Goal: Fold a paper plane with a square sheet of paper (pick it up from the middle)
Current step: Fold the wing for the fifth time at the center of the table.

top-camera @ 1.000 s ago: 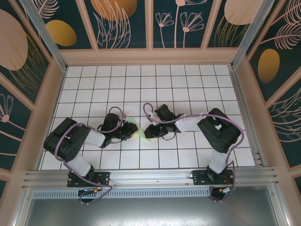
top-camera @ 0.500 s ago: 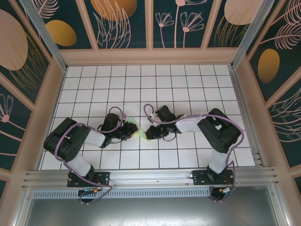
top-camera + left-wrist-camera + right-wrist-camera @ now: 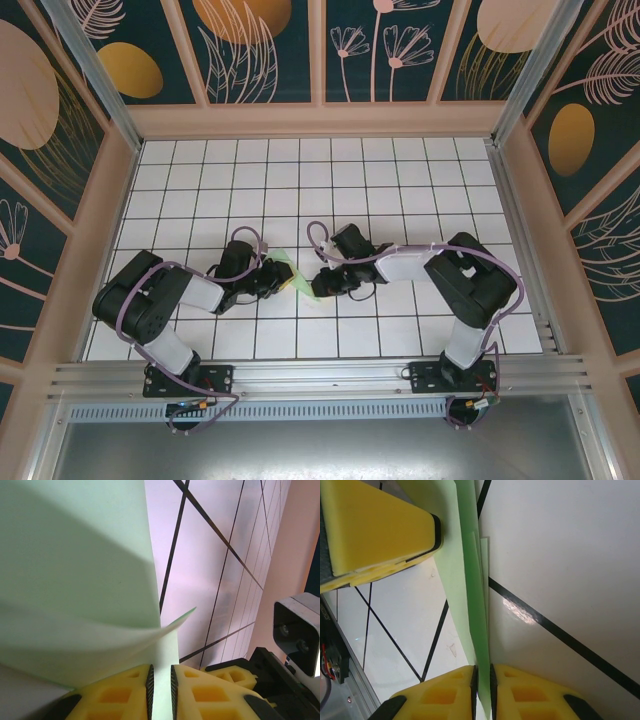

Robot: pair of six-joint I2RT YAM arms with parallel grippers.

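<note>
A pale mint-green folded paper sheet (image 3: 296,274) lies on the table between left pincer (image 3: 161,682) and right pincer (image 3: 482,680), each slightly open at its nearer edge.

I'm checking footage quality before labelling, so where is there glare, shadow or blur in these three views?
Left wrist: the green paper lies close to the lens, soft-edged, a broad grey shadow across it; the table looks pinkish. Right wrist: a bright glare patch on the table by a black grid line; paper edges sharp. Top external: even light, crisp, no glare.
</note>
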